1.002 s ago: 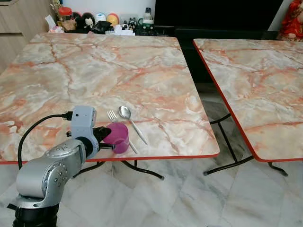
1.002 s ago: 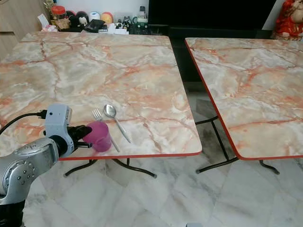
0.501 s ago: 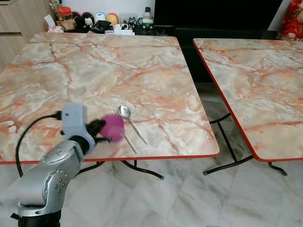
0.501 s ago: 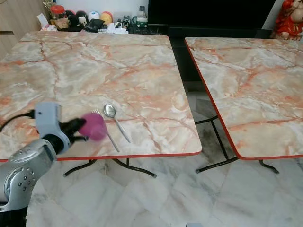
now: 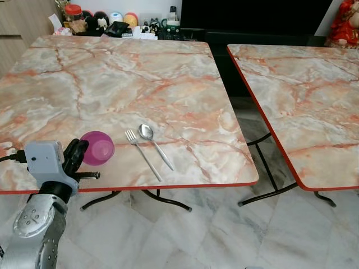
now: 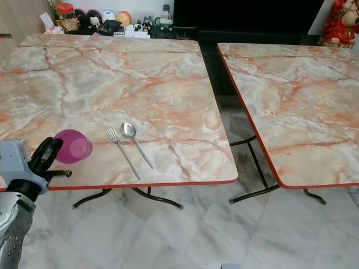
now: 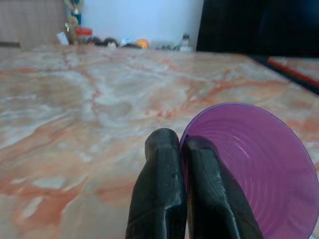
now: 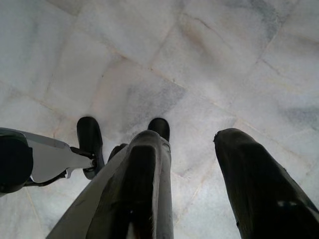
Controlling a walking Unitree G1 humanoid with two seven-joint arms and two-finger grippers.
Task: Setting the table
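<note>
Purple plastic cup [image 5: 97, 148] at the lower left of the left eye view, tipped so its open mouth faces up and toward the camera, pinched by the rim. Left gripper [image 5: 76, 158] closed on that rim, one black finger inside the cup and the other outside, nearly touching each other as seen in the left wrist view [image 7: 182, 149]. Cup held over the near left corner of the marble-patterned table [image 5: 168, 73], close to its red front edge. Just right of the cup, lying flat on the marble: fork [image 5: 142, 161] and spoon [image 5: 155, 145], side by side, handles slanting toward the lower right. Along the far edge, upper left of the frame, a row of jars and small ornaments [image 5: 106, 21]. Second table [image 5: 303, 95] of the same pattern at the right, apart from the first, pale tiled floor [image 5: 224, 235] between and below. Right gripper [image 8: 192, 149] hanging over the floor tiles in the right wrist view, fingers spread apart with nothing between them.
</note>
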